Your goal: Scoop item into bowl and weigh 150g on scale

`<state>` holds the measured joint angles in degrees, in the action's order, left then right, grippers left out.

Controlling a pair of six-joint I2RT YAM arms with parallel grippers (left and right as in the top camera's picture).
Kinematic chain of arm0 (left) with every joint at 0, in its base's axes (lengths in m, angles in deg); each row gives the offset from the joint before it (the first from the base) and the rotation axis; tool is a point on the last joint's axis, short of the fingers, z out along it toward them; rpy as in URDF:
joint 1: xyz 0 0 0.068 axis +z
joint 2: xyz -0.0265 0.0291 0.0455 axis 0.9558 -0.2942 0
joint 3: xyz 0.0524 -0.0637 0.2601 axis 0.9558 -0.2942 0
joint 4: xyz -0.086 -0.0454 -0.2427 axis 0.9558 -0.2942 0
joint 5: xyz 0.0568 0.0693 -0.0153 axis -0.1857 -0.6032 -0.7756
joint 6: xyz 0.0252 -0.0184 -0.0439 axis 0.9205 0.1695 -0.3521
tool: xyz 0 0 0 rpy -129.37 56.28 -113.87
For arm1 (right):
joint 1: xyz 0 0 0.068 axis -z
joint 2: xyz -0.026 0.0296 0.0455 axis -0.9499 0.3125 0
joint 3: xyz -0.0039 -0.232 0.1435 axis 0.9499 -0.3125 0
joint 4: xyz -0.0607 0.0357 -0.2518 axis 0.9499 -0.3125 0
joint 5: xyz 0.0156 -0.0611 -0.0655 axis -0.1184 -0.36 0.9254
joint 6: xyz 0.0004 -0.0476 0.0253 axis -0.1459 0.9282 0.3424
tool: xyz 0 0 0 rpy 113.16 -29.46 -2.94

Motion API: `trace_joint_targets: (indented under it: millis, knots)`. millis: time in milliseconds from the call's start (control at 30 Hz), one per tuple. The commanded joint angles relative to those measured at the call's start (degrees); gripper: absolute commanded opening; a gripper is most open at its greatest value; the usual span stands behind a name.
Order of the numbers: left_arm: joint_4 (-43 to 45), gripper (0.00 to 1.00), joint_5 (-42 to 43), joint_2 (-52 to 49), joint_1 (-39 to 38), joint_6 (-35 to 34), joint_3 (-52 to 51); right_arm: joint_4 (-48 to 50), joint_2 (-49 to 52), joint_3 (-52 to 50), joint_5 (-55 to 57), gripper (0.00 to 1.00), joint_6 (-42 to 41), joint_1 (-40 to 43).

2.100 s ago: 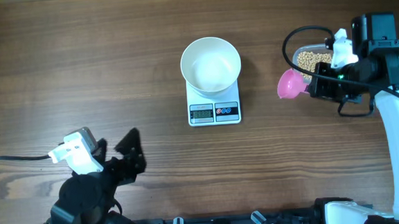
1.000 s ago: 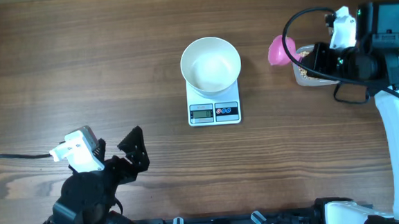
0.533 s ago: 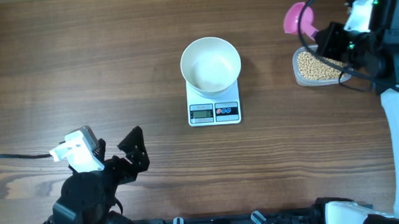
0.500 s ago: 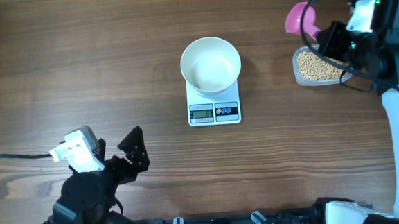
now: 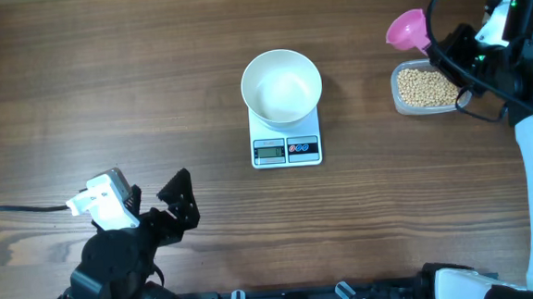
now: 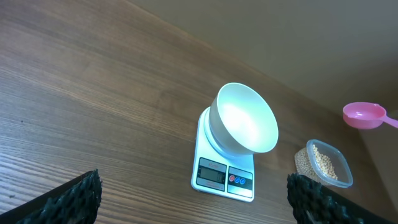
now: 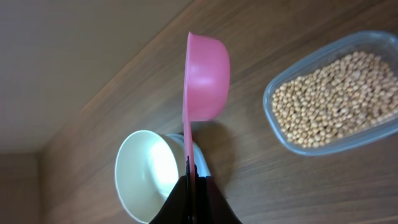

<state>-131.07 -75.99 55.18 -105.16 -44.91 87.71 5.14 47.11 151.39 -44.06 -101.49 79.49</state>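
The white bowl (image 5: 281, 85) stands on the small white scale (image 5: 286, 149) at mid-table and looks empty. Tan beans (image 5: 424, 87) fill a clear tub (image 5: 400, 96) at the right. My right gripper (image 5: 452, 47) is shut on the handle of a pink scoop (image 5: 406, 28), whose cup hangs in the air just beyond the tub's far left corner. In the right wrist view the scoop (image 7: 202, 74) is turned on edge above the bowl (image 7: 146, 174), and no beans show in it. My left gripper (image 5: 179, 203) stands open near the front left, holding nothing.
In the left wrist view the scale (image 6: 225, 177) and bowl lie ahead, between my left fingers (image 6: 68, 199), the tub and scoop beyond the right finger. A black cable (image 5: 20, 211) runs off the left edge. Bare wood surrounds the scale.
My right gripper has carried the pink scoop from the tub's left side up, back and rightward to the tub's far corner. The left arm, bowl and scale have not moved.
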Motion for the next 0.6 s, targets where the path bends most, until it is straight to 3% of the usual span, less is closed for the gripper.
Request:
trace_joint_targets:
  millis: [0,567]
  knots:
    - [-0.04,1.00,-1.18,-0.22,0.31,0.42,-0.22,0.17,-0.31,0.04,-1.92,0.04,-6.88,0.20]
    - [-0.04,1.00,-1.18,-0.22,0.31,0.42,-0.22,0.33,-0.31,0.04,-1.92,0.04,-9.49,0.20]
